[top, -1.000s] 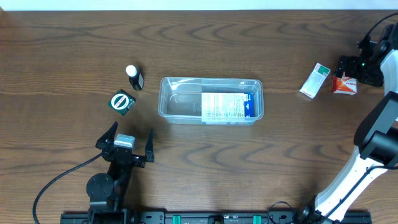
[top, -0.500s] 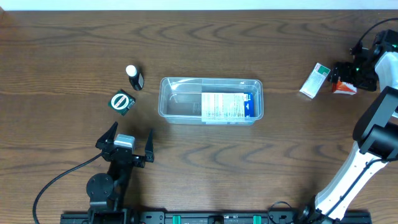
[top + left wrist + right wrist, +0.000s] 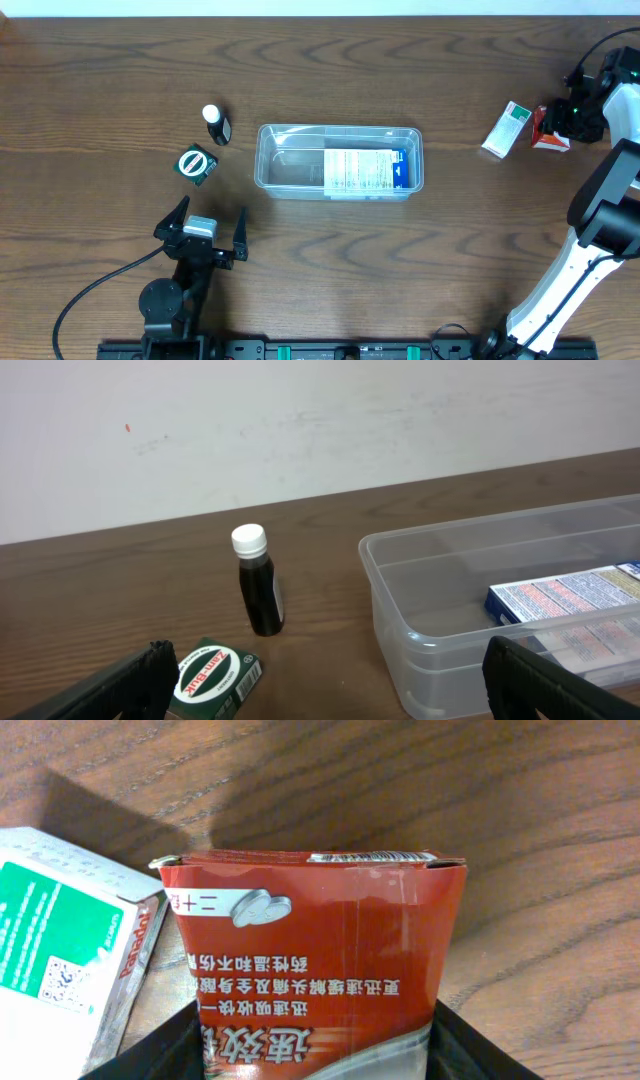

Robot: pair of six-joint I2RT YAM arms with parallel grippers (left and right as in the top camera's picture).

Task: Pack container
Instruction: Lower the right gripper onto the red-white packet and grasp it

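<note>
The clear container lies mid-table with a blue-and-white box in its right half; the left wrist view shows its near corner and that box. A dark bottle with a white cap stands left of it, beside a green box. My left gripper hovers open in front of them, holding nothing. At the far right, my right gripper is shut on a red box, one finger against each side.
A white-and-green box lies just left of the red box, almost touching it. The table's back edge runs well behind both. The right arm's base stands at the front right.
The right gripper has moved down over the red box and its jaws have come in against its sides. The box has shifted slightly left. The left arm has not moved.
</note>
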